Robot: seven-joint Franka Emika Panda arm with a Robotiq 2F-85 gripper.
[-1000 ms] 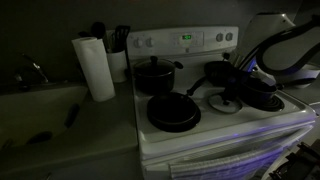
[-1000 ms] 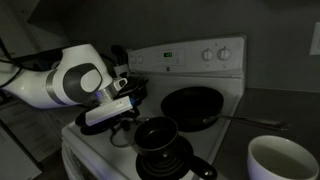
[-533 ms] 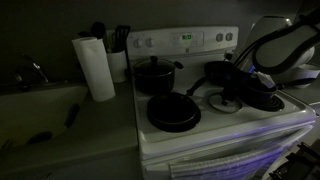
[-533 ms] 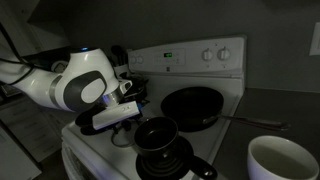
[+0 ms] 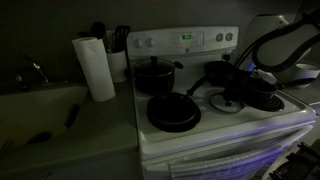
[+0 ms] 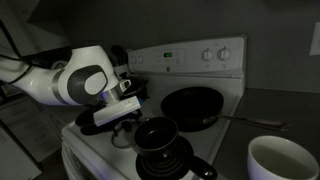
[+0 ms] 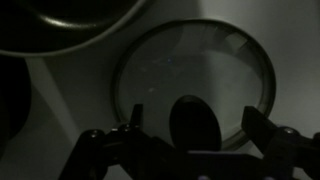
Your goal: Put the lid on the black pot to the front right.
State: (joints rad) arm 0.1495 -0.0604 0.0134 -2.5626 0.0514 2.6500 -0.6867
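Note:
The glass lid [image 7: 190, 80] with its shiny rim lies flat on the stove top, and its dark centre knob [image 7: 195, 122] sits low in the wrist view. My gripper [image 7: 198, 128] is open just above the lid, one finger on each side of the knob, not touching it. In an exterior view the lid [image 5: 224, 102] lies left of the small black pot [image 5: 263, 98], with my gripper [image 5: 240, 88] over it. In an exterior view the small black pot [image 6: 155, 135] stands at the front, beside my gripper [image 6: 120, 125], with the lid showing between them.
A taller black pot with side handles [image 5: 155, 75] stands at the back. A wide black frying pan [image 5: 173, 112] lies in front of it and also shows from the other side [image 6: 192, 105]. A paper towel roll [image 5: 96, 67] and a white cup [image 6: 285, 160] stand off the stove.
The arm has shifted slightly over the lid, with the gripper staying open around the knob. Pots and lid have not moved.

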